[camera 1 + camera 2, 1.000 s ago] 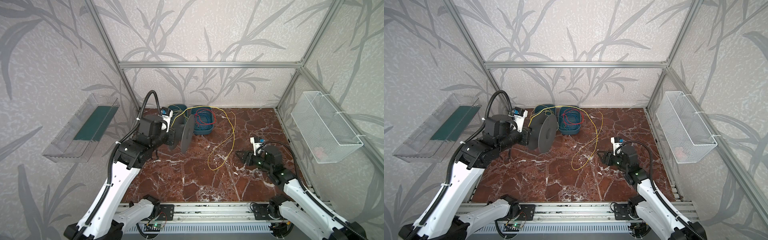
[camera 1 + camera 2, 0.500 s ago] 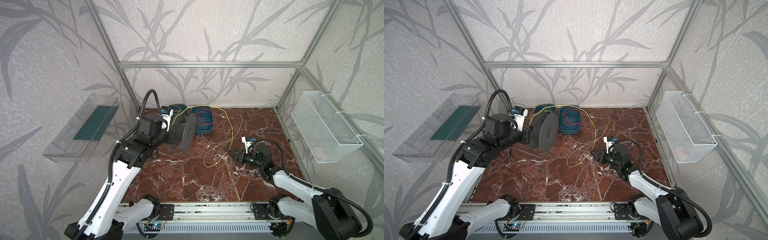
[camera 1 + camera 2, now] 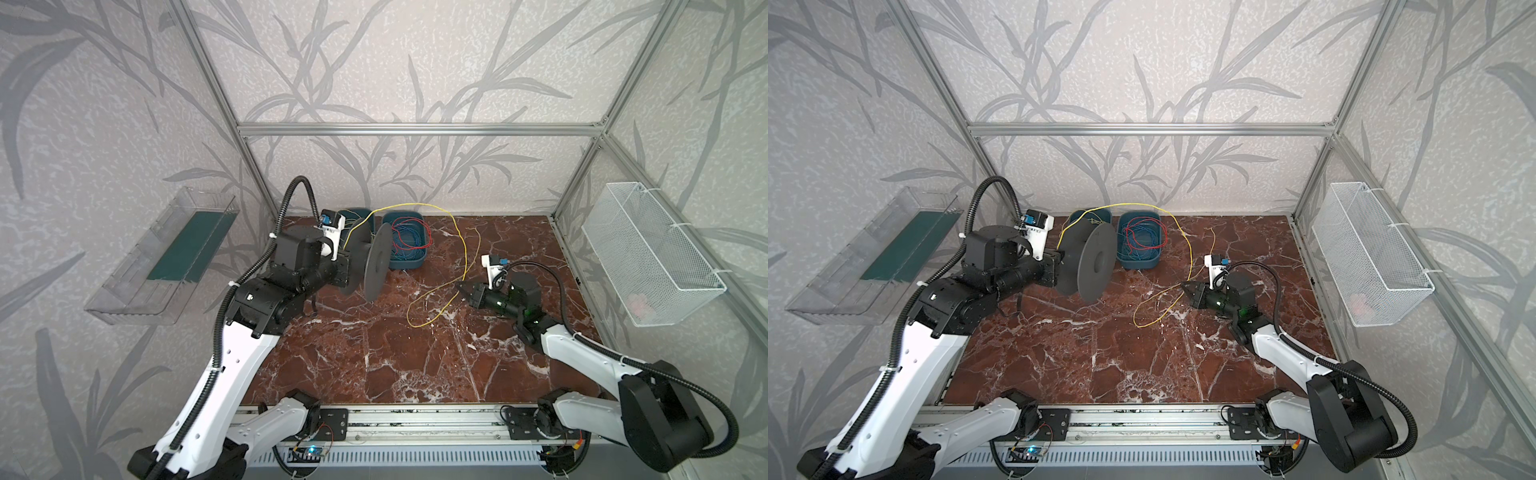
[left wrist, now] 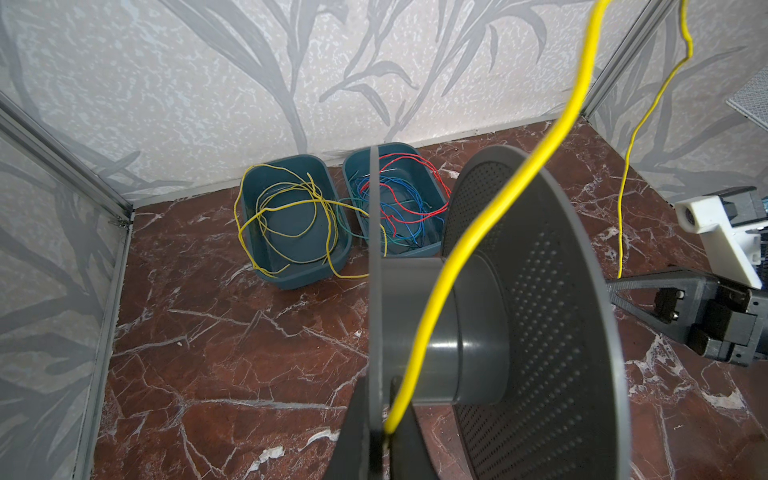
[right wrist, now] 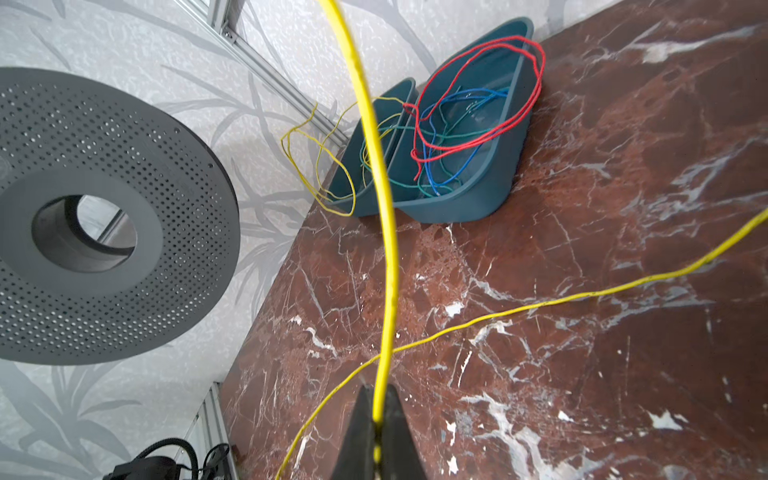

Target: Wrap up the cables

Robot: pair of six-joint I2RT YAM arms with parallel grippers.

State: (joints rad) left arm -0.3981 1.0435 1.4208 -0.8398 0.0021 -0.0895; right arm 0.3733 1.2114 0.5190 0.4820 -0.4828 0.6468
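My left gripper (image 3: 347, 266) (image 4: 379, 386) is shut on the rim of one flange of the grey perforated spool (image 3: 376, 262) (image 3: 1096, 262), held on edge above the table. One end of a yellow cable (image 4: 432, 299) is pinched there too. From the spool the cable arcs up and over (image 3: 415, 204) (image 3: 1129, 204) and comes down to my right gripper (image 3: 459, 286) (image 5: 379, 390), which is shut on it low over the table. A slack loop (image 3: 428, 320) lies on the marble beside that gripper. More yellow cables (image 4: 291, 220) lie coiled in a teal bin.
Two teal bins (image 3: 409, 262) (image 3: 1094, 216) stand at the back wall; one holds red, blue and green wires (image 5: 478, 124). A white mesh basket (image 3: 648, 257) hangs on the right wall. A clear tray (image 3: 166, 257) hangs on the left wall.
My right gripper has moved left to the hanging yellow cable and shut on it. The slack loop has shifted left. The left arm and spool have barely moved.
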